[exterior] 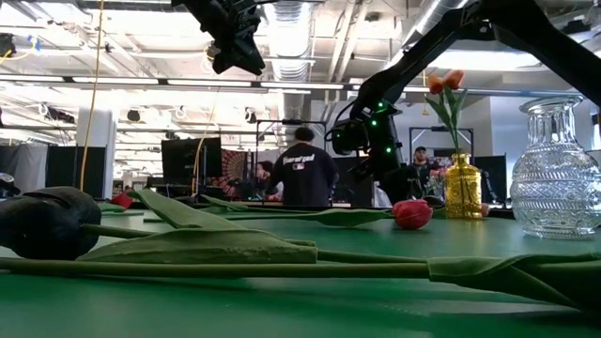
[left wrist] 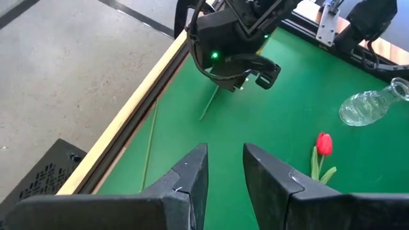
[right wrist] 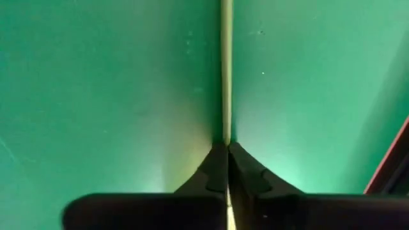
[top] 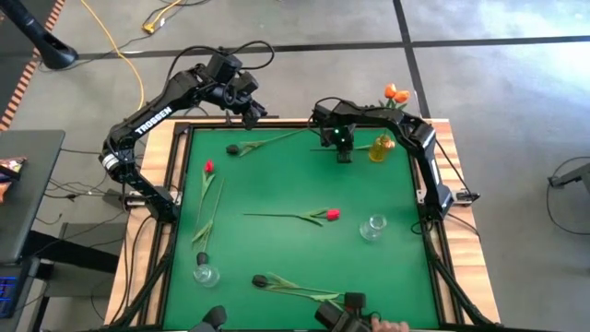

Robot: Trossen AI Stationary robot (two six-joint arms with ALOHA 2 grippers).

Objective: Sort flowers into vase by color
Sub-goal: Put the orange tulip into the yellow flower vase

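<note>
My right gripper (top: 343, 153) stands low over the green mat near the far edge, shut on the stem of an orange-headed tulip (top: 233, 148) that lies toward the table's right. My left gripper (left wrist: 225, 150) hangs nearly shut in the air above the far left corner (top: 251, 112). A yellow vase (top: 381, 148) with orange tulips (top: 396, 92) stands just right of the right gripper. Red tulips lie at the left (top: 208, 167) and in the middle (top: 332, 214). A dark tulip (top: 261, 279) lies along the near edge. My right gripper pinches the tulip's thin pale stem (right wrist: 225, 131) between its two fingers, coming from above and pointing down at the mat. The stem runs straight on through the shut fingers. It stretches away over the mat (left wrist: 208, 105), and the orange head rests on the mat.
Two clear glass vases stand on the mat, one toward the right (top: 372, 227) and one at the near left (top: 205, 273). A wooden rim (top: 175, 148) frames the mat. People stand in the room beyond the far edge (exterior: 302, 174).
</note>
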